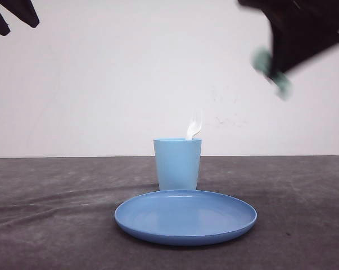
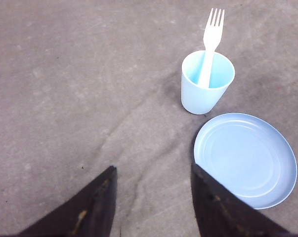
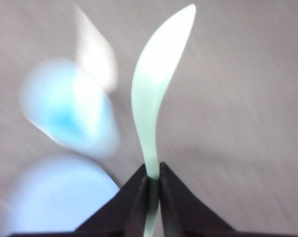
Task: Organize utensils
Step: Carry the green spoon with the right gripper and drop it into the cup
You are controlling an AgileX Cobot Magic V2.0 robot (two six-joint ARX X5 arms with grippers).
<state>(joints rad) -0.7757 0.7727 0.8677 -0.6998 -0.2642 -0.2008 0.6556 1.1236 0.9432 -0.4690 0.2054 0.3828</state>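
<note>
Your right hand is pinched tight on the mint spoon low on its handle; cup beside and beyond. Light, slick, springy plastic: grip mid-handle. Left hand spread, empty.

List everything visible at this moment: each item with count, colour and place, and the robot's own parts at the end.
fork: one, white, standing in the cup, tines up
spoon: one, pale mint green, held by its handle in the right gripper, in the air
cup: one, light blue, upright on the table behind the plate
plate: one, blue, round, on the table, nothing on it
table: one, grey surface
left gripper: one, dark fingers apart, holding nothing, above the table
right gripper: one, dark fingers closed on the spoon, raised at upper right in the front view
</note>
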